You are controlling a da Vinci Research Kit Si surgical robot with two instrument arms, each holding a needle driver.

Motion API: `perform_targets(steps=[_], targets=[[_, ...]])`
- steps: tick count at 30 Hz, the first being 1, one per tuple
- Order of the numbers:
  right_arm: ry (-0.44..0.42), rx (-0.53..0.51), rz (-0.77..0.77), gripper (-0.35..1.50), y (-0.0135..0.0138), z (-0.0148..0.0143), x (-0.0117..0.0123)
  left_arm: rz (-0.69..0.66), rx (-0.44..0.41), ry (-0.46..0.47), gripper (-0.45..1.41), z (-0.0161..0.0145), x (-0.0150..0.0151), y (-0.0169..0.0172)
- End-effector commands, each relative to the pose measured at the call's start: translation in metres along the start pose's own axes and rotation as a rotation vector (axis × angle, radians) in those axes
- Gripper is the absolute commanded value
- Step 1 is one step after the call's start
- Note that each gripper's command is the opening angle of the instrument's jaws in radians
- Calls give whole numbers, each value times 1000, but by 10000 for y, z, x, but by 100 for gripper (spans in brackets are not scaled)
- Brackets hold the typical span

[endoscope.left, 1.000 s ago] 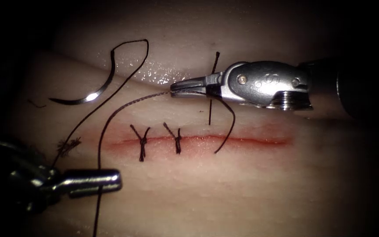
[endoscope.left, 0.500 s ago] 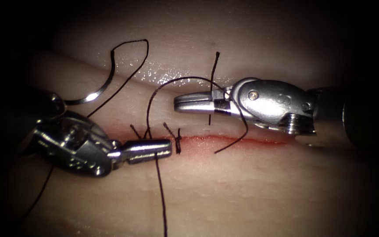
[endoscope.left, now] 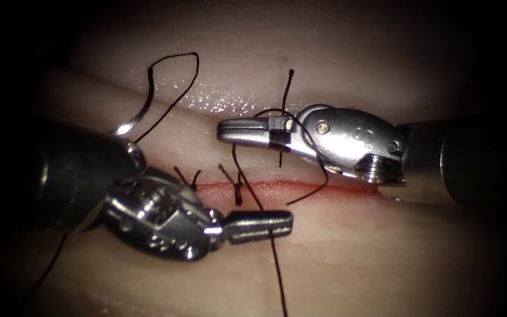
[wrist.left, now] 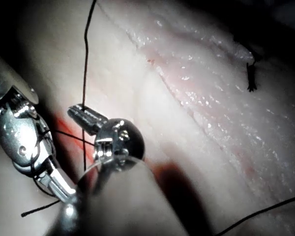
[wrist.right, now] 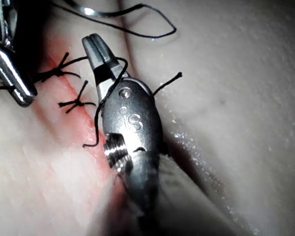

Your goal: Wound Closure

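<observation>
Pale tissue [endoscope.left: 335,258] carries a red cut [endoscope.left: 300,188] with 2 knots [endoscope.left: 237,189]. In the endoscope view, the left tool [endoscope.left: 259,225] pinches the thread [endoscope.left: 277,276]; the right tool [endoscope.left: 243,130], jaws together, wears a thread loop. The needle [endoscope.left: 139,111] lies free, upper left. The left wrist view shows the left tool [wrist.left: 86,117] on thread. In the right wrist view, the thread wraps the right tool [wrist.right: 96,49].

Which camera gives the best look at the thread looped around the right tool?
The right wrist view: the thread wraps over the right tool just behind its jaws, seen up close. The endoscope view shows the same loop from above, running down to the left tool. The left wrist view shows it on that tool's body.
</observation>
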Motion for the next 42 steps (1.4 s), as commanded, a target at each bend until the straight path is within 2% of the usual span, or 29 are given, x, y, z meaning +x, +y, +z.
perform_targets(steps=[1,2,6,7,8,9,10,13,15,17,20,25,26,28,30,33,42], targets=[[2,4,4,-23,-3,7,-5,-2,-1,9,-45,4,-1,2],[2,6,4,-35,-3,5,-4,-4,-2,15,-45,0,-1,0],[-49,6,-1,-35,-3,6,-7,-5,-6,31,-45,-3,9,0],[-60,11,-3,-16,-3,7,-8,-4,-6,36,-45,-3,12,0],[-94,27,-11,27,-4,10,-13,-3,-12,56,-45,-2,20,0],[-94,27,-11,27,-4,10,-13,-3,-12,56,-45,-2,20,0],[-139,46,-17,61,-6,12,-18,-2,-27,65,-45,-1,26,-2],[-196,71,0,105,-17,15,-31,-8,-51,103,-45,-6,29,-16],[-211,81,16,111,-23,15,-35,-15,-54,133,-45,-11,26,-27],[-213,94,20,113,-30,14,-39,-24,-61,207,-45,-20,19,-46],[-212,100,20,113,-31,10,-39,-24,-71,252,-45,-26,11,-57],[-180,145,21,115,-38,2,-38,-62,-93,323,-45,-24,-37,-72],[-180,145,21,115,-38,2,-38,-62,-93,323,-45,-24,-37,-72],[-157,191,23,113,-43,2,-37,-80,-100,353,-45,-19,-62,-79],[-145,208,25,110,-44,3,-36,-84,-101,356,-45,-18,-67,-80],[-118,263,21,91,-45,2,-33,-99,-108,386,-45,-10,-92,-85],[-49,302,38,89,-46,1,-30,-110,-124,405,-45,9,-133,-75]])
